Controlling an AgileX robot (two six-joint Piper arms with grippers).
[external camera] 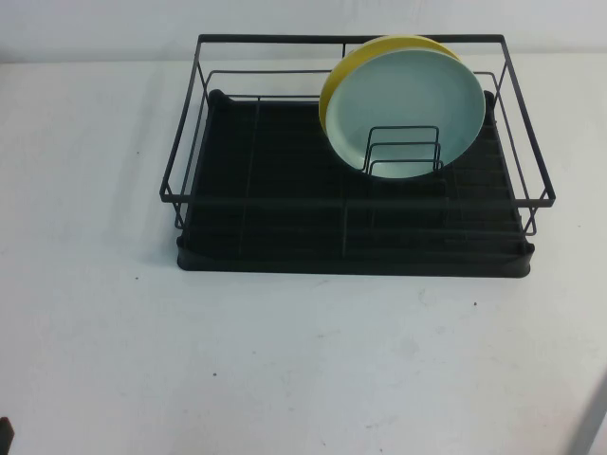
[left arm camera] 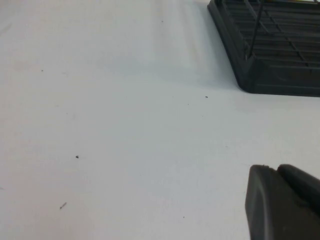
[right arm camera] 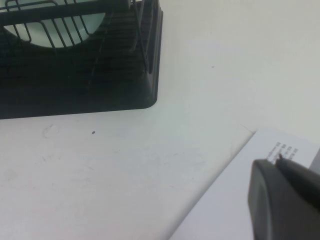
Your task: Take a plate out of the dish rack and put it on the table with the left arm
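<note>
The pale mint-green plate (external camera: pixel 408 112) stands on edge in the black wire dish rack (external camera: pixel 285 204), at its back right, leaning against a yellow plate (external camera: pixel 353 63) behind it, with small wire dividers in front. My left gripper (left arm camera: pixel 272 168) is shut and empty, low over the white table (external camera: pixel 285 360) near the rack's front left corner (left arm camera: pixel 265 65). My right gripper (right arm camera: pixel 276 160) is shut and empty, near the rack's front right corner (right arm camera: pixel 125 75). Part of the mint-green plate (right arm camera: pixel 67 30) shows through the wires there.
A white sheet with small print (right arm camera: pixel 235 195) lies on the table under my right gripper. Only a dark sliver (external camera: pixel 4 434) at the high view's bottom left corner shows an arm; the grey sliver (external camera: pixel 597 422) at its bottom right is the sheet's edge.
</note>
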